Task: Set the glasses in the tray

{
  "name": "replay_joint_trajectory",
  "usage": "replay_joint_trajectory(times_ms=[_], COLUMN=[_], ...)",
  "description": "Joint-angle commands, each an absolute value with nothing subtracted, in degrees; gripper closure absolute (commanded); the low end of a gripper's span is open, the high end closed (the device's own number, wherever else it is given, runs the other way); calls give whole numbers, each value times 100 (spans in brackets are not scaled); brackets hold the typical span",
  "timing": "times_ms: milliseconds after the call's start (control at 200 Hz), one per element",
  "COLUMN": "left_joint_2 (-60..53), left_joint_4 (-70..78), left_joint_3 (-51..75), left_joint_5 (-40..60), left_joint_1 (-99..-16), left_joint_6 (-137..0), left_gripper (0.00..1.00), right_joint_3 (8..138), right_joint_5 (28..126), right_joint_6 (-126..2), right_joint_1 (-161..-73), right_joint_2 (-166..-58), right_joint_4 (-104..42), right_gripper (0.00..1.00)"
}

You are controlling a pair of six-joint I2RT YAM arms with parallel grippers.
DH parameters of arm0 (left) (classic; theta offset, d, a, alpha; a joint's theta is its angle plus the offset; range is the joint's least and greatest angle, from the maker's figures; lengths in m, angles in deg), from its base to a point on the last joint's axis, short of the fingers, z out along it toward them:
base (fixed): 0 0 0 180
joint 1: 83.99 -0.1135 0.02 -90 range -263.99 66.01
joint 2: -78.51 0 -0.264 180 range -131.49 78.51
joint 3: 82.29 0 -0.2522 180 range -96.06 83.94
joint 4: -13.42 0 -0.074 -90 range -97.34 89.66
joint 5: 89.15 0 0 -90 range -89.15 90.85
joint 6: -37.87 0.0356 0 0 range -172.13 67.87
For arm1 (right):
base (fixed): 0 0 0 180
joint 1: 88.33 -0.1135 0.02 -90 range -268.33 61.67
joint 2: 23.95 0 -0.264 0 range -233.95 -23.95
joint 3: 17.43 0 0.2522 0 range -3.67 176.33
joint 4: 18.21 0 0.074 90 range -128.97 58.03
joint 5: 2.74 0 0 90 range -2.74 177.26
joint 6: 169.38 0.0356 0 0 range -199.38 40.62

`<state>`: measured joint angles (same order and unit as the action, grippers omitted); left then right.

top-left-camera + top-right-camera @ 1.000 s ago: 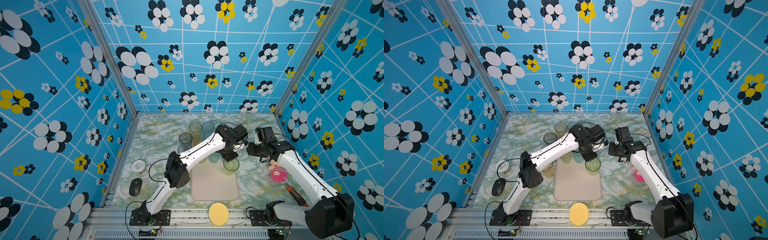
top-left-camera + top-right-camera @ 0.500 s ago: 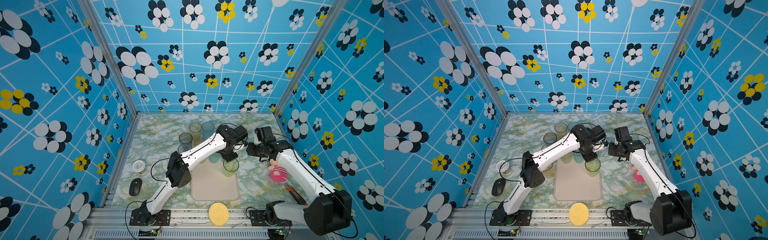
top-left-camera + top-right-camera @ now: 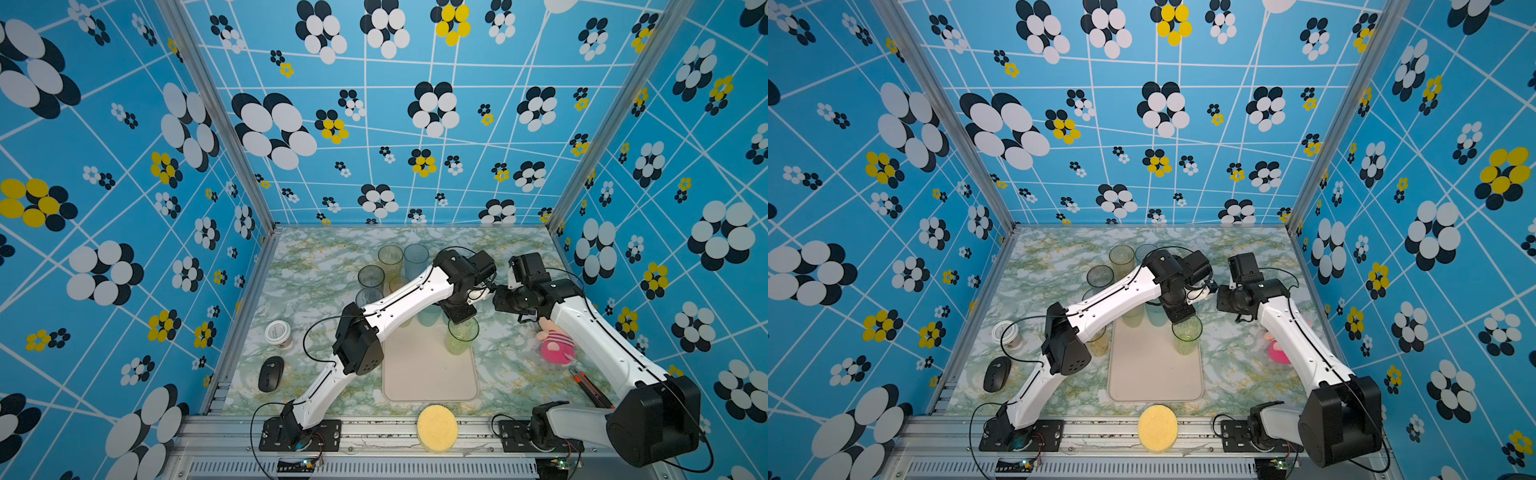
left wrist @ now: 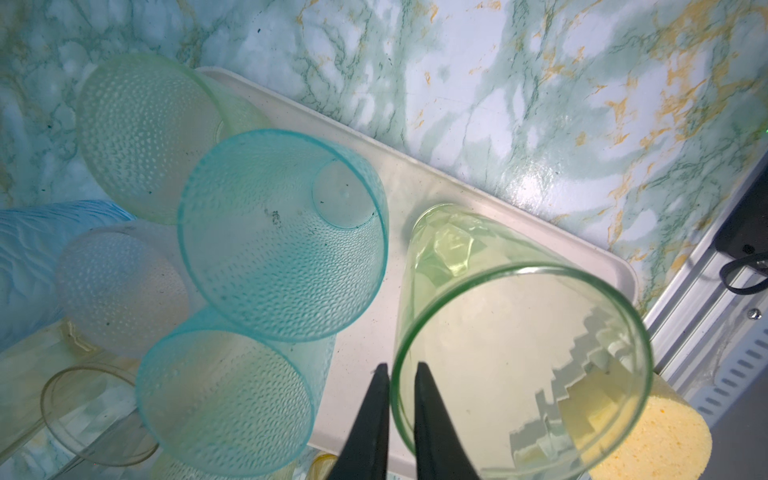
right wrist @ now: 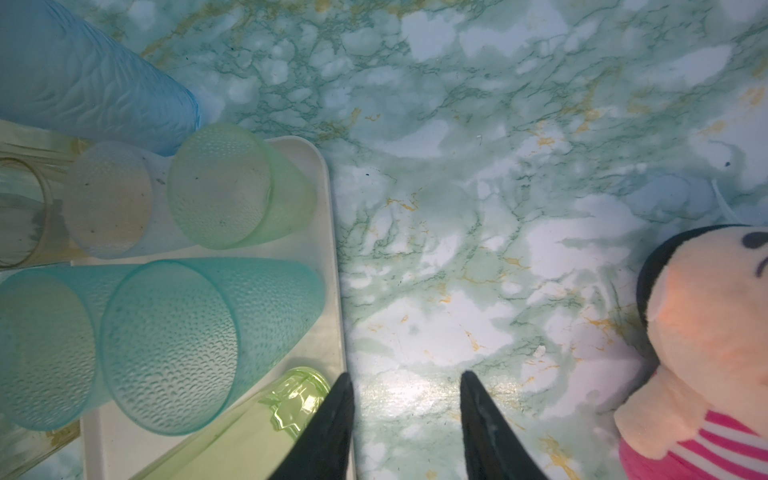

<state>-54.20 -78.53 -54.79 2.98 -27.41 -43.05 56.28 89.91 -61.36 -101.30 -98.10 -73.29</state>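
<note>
- Currently the left tool (image 4: pixel 402 368) straddles the green glass (image 4: pixel 457 257) at its rim, jaws slightly apart, with a gap showing inside the wall.
- The green glass stands upright in the tray (image 3: pixel 428 374), by its right edge.
- The right tool (image 5: pixel 407 376) hangs spread and empty over the tabletop (image 5: pixel 498 208) beside the tray.

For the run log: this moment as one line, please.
left hand: slightly open astride green glass rim | green glass: upright in tray | right hand: open, empty, over table beside tray

No legible text anywhere; print on white cup lid (image 3: pixel 277 331) too small to read.
</note>
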Motion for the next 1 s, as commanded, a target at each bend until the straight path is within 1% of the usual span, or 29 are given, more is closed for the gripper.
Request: replay_joint_trajectory(times_ms=[0, 420, 995], left_joint_2=[-5535, -5526, -5539], left_joint_4=[-7858, -7560, -7325], left_joint_3=[-5616, -5629, -5647], left_joint_5=[244, 81, 107], left_joint_1=[-2782, -2782, -2761], left_joint_6=[-4228, -4081, -4000], left_gripper=[85, 84, 84], right_joint_3=[5771, 5764, 5725], right_joint_5=[8987, 8971, 8972], right_joint_6=[-6215, -6215, -6213], right_joint_1=[-10098, -10098, -10090], right_joint_2=[-9834, -9831, -9844], right_joint_4=[-7290, -7277, -7232], right_gripper=[56, 56, 55])
